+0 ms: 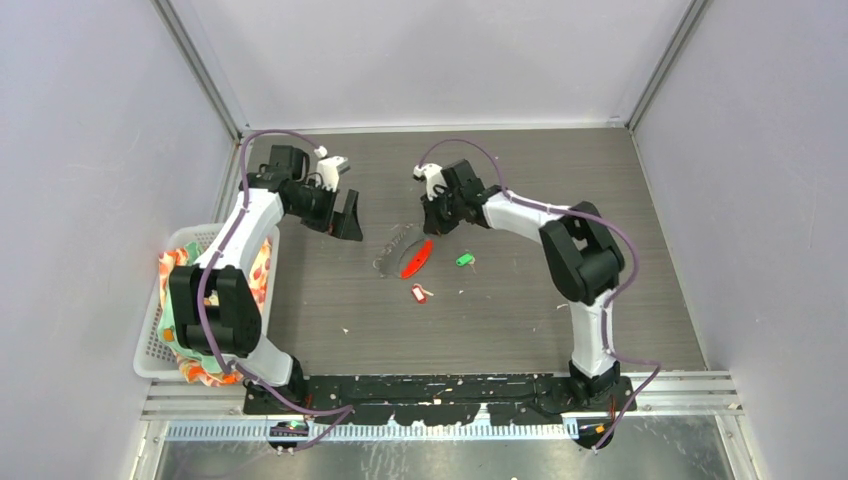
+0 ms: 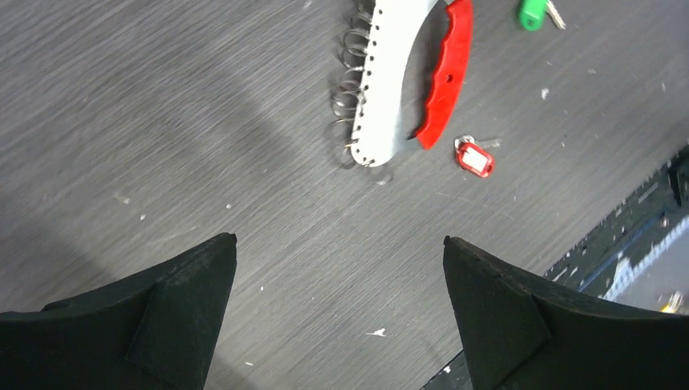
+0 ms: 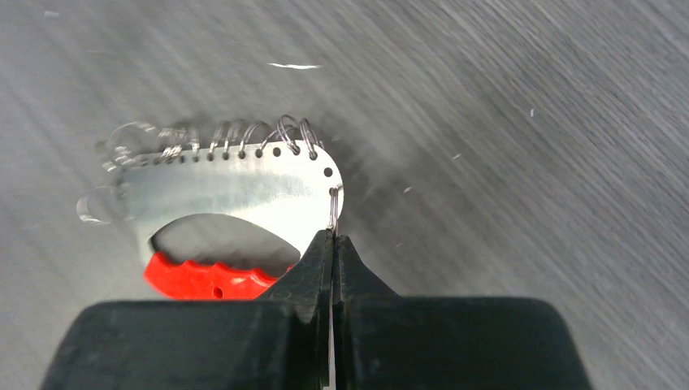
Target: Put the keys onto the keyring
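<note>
The keyring is a silver metal plate (image 3: 236, 191) with a row of wire rings along one edge and a red curved strip (image 3: 203, 280). It lies mid-table (image 1: 397, 250). My right gripper (image 3: 333, 236) is shut on one thin ring (image 3: 333, 207) at the plate's end. The green-headed key (image 1: 463, 260) lies right of the red strip (image 1: 416, 258). The red-and-white tagged key (image 1: 419, 293) lies nearer the bases. My left gripper (image 1: 340, 215) hovers open and empty, left of the keyring. Its wrist view shows the plate (image 2: 390, 81), the green key (image 2: 532, 14) and the red-tagged key (image 2: 475, 158) ahead of the jaws (image 2: 340, 240).
A white basket (image 1: 150, 340) with colourful cloth sits at the left table edge beside the left arm. Grey walls close in the back and sides. The black base rail (image 1: 450, 385) runs along the near edge.
</note>
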Controlling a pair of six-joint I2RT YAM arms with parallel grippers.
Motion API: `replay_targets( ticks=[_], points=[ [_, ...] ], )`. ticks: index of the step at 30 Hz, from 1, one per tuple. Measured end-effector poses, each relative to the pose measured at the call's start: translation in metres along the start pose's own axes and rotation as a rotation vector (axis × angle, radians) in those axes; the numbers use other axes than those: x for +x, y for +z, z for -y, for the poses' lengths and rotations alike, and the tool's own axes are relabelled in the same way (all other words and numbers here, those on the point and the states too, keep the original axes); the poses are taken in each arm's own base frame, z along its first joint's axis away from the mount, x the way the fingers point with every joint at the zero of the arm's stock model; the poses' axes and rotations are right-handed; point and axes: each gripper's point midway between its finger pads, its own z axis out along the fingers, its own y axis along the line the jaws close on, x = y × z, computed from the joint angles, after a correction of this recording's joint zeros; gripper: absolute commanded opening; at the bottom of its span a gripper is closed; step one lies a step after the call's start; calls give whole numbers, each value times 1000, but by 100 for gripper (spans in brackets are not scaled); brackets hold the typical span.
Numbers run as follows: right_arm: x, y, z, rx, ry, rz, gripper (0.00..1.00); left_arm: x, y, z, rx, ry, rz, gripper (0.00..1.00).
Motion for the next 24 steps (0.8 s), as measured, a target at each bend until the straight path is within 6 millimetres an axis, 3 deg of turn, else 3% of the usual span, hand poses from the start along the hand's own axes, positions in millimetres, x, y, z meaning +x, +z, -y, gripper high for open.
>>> replay_targets(
  ticks=[4,9,12,15,18,20,24],
  points=[
    [-17,-37,-29,-43,-42,112,1,-2,0,16,104,67,20,100],
    [-77,-101,-77,-107,-153,348,1,-1,-13,47,273,187,52,100],
    [-93,-131,-106,-146,-214,439,1,-7,-33,69,351,275,98,98],
    [-92,-148,-134,-189,-269,472,1,-19,-57,87,385,363,167,90],
    [-89,-158,-157,-228,-314,483,1,-27,-83,107,404,450,240,64],
    [-87,-164,-172,-249,-342,486,1,-27,-99,119,415,497,278,52],
    [-82,-180,-201,-298,-397,495,1,-19,-124,143,443,570,320,46]
  ],
)
